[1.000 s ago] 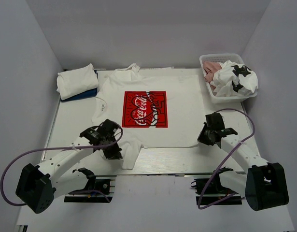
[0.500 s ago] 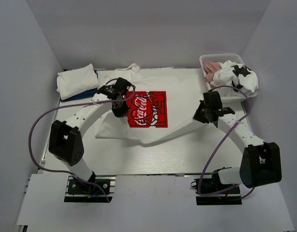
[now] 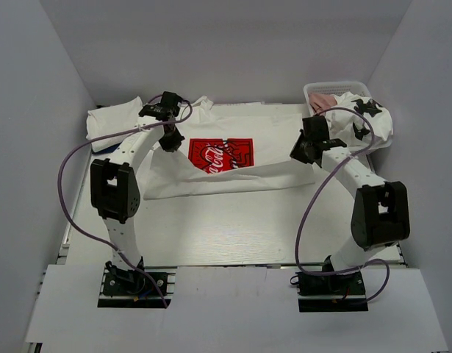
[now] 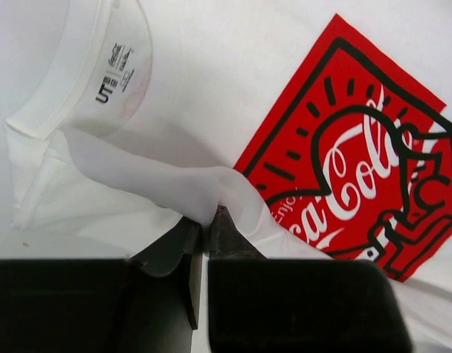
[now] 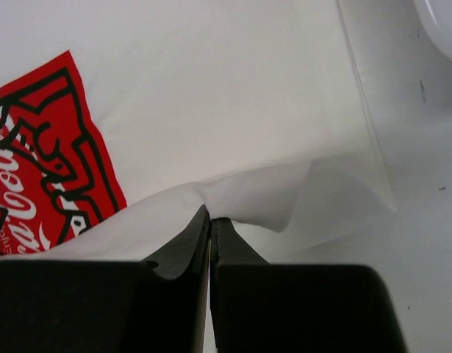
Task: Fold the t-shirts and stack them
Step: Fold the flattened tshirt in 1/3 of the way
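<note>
Folding Coca-Cola tee (image 3: pixel 270 136) | L tool (image 4: pixel 207 218) + R tool (image 5: pixel 209 218) both clamped on its lifted edge | collar (image 4: pixel 101 81) lies just left of L tool | fold axis runs L-R

Bright, even overhead light; soft shadows; wrist views blurred up close

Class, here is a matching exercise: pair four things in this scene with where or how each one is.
Things: 1 red-print tee; 2 folded white tee; 3 black-patched tee; 4 left gripper
States: a heaped in the basket; b shut on cloth; c far left corner; d centre, near edge lifted
Pairs: 1-d; 2-c; 3-a; 4-b
</note>
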You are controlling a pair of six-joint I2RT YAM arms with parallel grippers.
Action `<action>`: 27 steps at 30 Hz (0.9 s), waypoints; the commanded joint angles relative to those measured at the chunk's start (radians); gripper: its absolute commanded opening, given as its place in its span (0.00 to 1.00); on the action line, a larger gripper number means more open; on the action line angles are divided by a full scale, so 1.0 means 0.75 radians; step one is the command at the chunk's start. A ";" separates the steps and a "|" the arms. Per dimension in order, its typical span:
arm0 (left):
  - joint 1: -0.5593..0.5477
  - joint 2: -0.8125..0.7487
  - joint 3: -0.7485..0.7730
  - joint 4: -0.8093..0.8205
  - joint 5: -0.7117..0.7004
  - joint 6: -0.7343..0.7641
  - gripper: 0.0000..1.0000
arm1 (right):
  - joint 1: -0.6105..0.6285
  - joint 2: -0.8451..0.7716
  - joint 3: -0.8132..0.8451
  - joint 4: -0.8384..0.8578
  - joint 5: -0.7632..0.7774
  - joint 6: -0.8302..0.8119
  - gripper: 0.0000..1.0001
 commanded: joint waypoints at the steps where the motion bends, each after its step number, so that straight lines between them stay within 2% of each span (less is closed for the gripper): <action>1: 0.037 0.074 0.086 0.027 0.036 0.076 0.13 | -0.017 0.084 0.116 0.026 0.071 0.007 0.00; 4: 0.050 0.127 0.122 0.084 0.060 0.117 0.13 | -0.023 0.176 0.178 0.017 0.147 0.011 0.00; 5: 0.050 0.158 0.123 0.119 0.061 0.144 0.15 | -0.025 0.211 0.192 0.009 0.171 0.013 0.00; 6: 0.064 0.174 0.141 0.131 0.061 0.144 0.22 | -0.033 0.260 0.247 0.009 0.218 0.015 0.00; 9: 0.064 0.233 0.210 0.131 0.018 0.165 0.31 | -0.050 0.380 0.368 -0.007 0.331 0.023 0.00; 10: 0.078 0.246 0.223 0.131 0.006 0.165 0.38 | -0.054 0.405 0.395 -0.017 0.341 0.021 0.01; 11: 0.078 0.258 0.239 0.131 0.005 0.165 0.46 | -0.052 0.444 0.423 -0.048 0.350 0.017 0.11; 12: 0.091 0.270 0.274 0.113 0.005 0.165 0.61 | -0.054 0.483 0.513 -0.105 0.352 0.023 0.24; 13: 0.091 0.283 0.290 0.095 0.005 0.165 0.83 | -0.044 0.491 0.528 -0.122 0.360 0.007 0.57; 15: 0.091 0.283 0.307 0.094 0.005 0.179 0.98 | -0.035 0.469 0.502 -0.103 0.287 -0.007 0.74; 16: 0.091 0.265 0.307 0.094 0.005 0.179 1.00 | -0.033 0.452 0.483 -0.071 0.211 -0.046 0.88; 17: 0.091 0.230 0.276 0.082 0.005 0.179 1.00 | -0.027 0.418 0.463 -0.056 0.156 -0.046 0.90; 19: 0.091 0.175 0.213 0.100 0.005 0.179 1.00 | -0.015 0.357 0.351 0.033 0.032 -0.079 0.90; 22: 0.091 0.005 -0.034 0.198 0.040 0.154 1.00 | 0.014 0.236 0.217 0.138 -0.081 -0.093 0.90; 25: 0.091 -0.166 -0.432 0.349 0.140 0.122 1.00 | 0.028 0.199 0.076 0.185 -0.104 -0.091 0.90; 27: 0.079 -0.224 -0.556 0.411 0.175 0.109 1.00 | 0.024 0.203 0.010 0.218 -0.111 -0.085 0.90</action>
